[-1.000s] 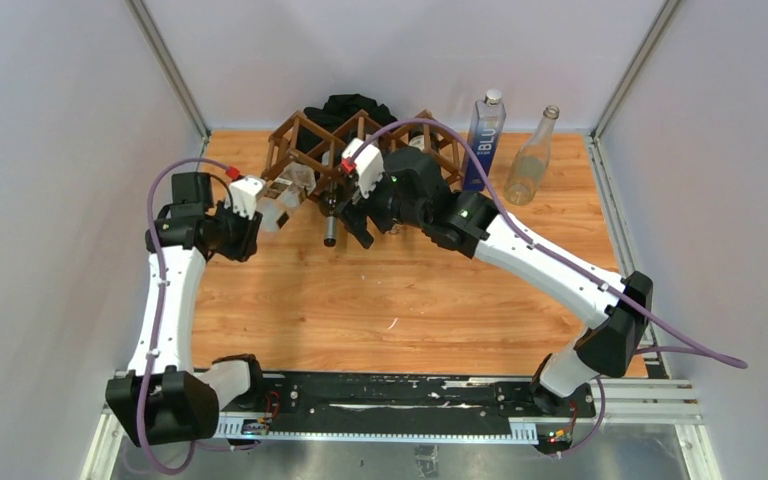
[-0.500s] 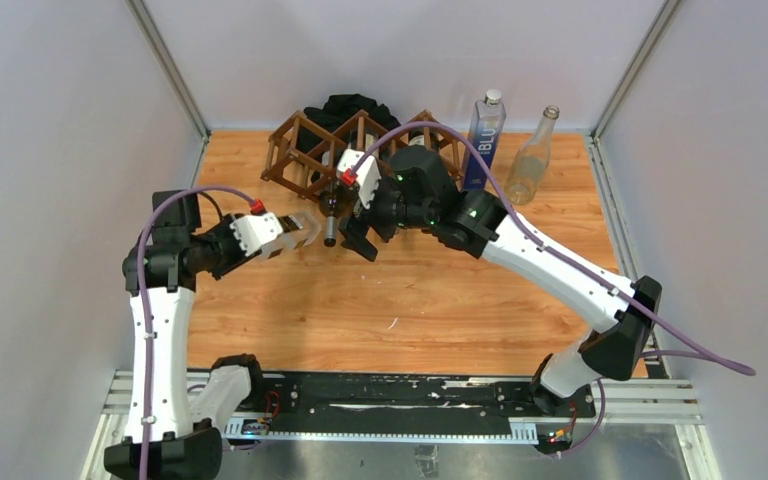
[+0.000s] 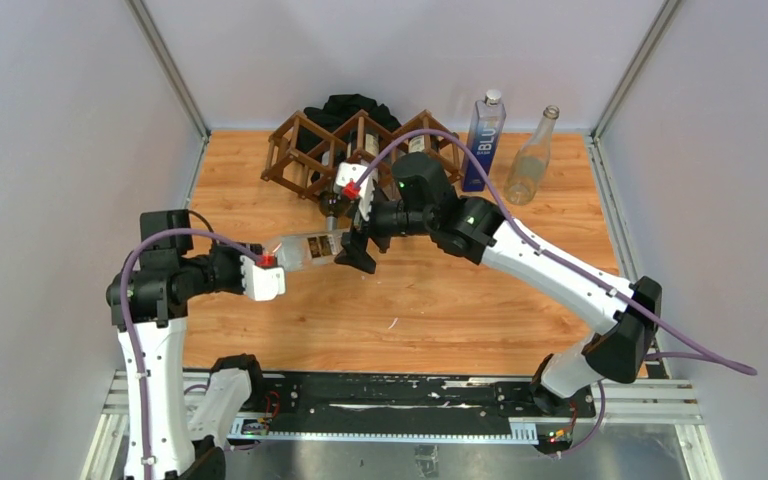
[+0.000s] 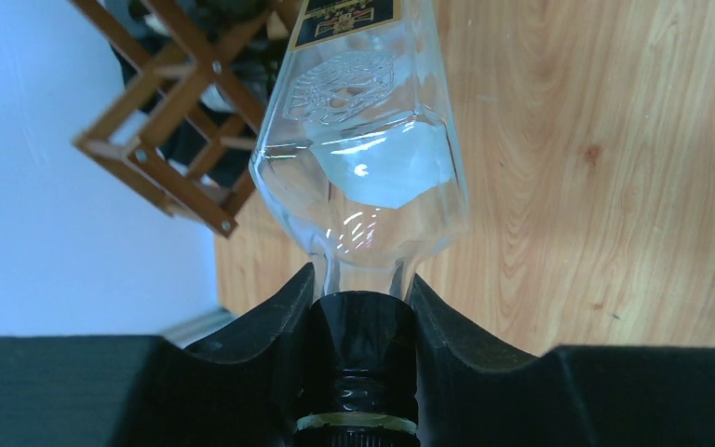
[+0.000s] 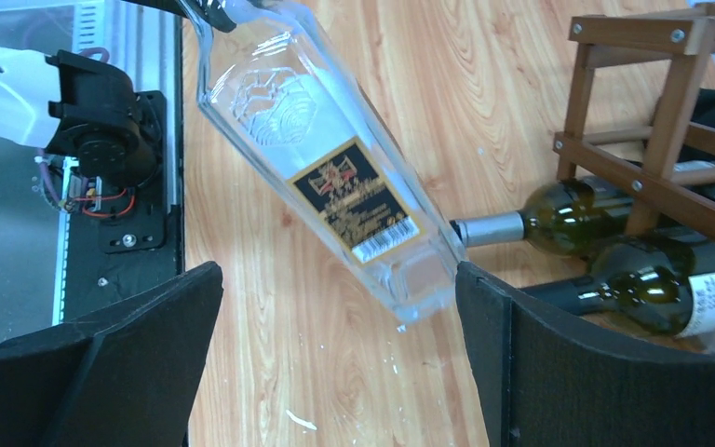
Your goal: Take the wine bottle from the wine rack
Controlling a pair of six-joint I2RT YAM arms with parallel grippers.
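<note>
**Item 1 – wine bottle** (image 3: 310, 247): clear glass, flat-sided, black/gold label w/ barcode. It is out of the wine rack (image 3: 284, 143) and lies roughly level just in front of it, base end toward the rack, neck away. Contact w/ the desk (image 3: 430, 300): cannot tell.

**Item 2 – left fingers** (image 4: 275, 326): clamped on the bottle's dark-capped neck, one each side.

**Item 3 – right fingers** (image 5: 140, 326): spread wide in front of the rack, straddling the bottle's base end. No contact w/ the glass is visible.

**Item 4 – rack:** dark brown slat lattice w/ diamond cells, at the back of the desk.

**Item 5 – green bottles** (image 5: 568, 228): two, lying in the rack w/ necks out the front. One capped neck sits just beside the clear bottle's base and is the nearest obstruction.

**Item 6 – black cloth heap** (image 3: 345, 103): directly behind the rack.

**Item 7 – blue bottle** (image 3: 484, 135): upright, near the rack's right end.

**Item 8 – empty clear bottle** (image 3: 531, 160): stands right of the rack, beyond the blue one.

**View notes**
- **Top:** shows both arms, the whole rack and the standing bottles. The neck grip is hidden by the white wrist unit.
- **Left wrist:** only view showing the neck betw. the fingers. Also shows an embossed crest on the bottle's shoulder.
- **Right wrist:** only view showing the label legibly, the green bottles close up, and a gap each side of the base.
</note>
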